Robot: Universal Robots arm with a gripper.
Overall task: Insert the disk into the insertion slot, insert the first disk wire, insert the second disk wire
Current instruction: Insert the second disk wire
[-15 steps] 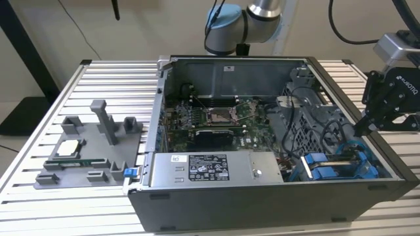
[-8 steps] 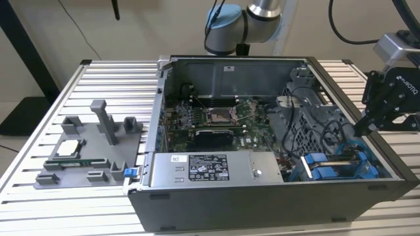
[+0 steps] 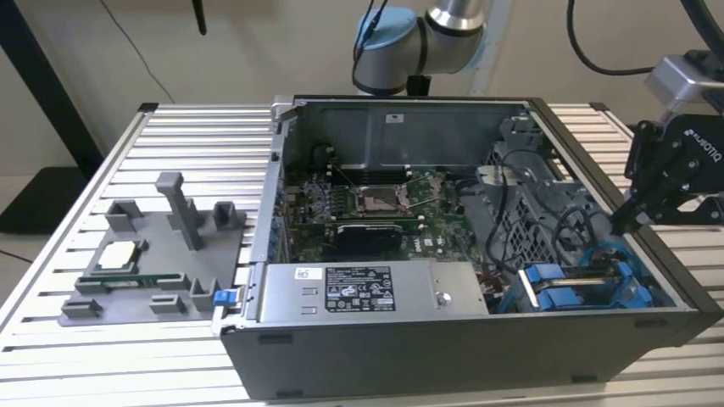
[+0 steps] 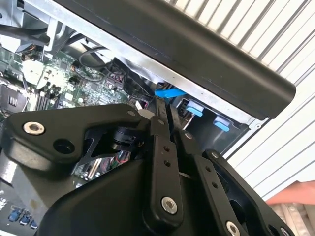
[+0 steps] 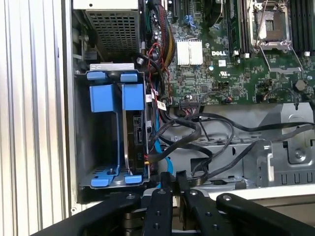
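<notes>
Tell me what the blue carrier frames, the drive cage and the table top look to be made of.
Blue carrier frames: likely moulded plastic, going by the uniform bright colour and soft sheen. Drive cage: apparently sheet metal, with thin, flat, dull grey walls. Table top: probably aluminium, judging by the pale matt silver ribbed slats.

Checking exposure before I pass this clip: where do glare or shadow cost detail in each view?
Exterior view: light is even, with the computer case shaded inside. First wrist view: the slatted table glares pale while the drive cage is dim inside. Second wrist view: the table washes to white, and the black gripper shows little surface detail.
</notes>
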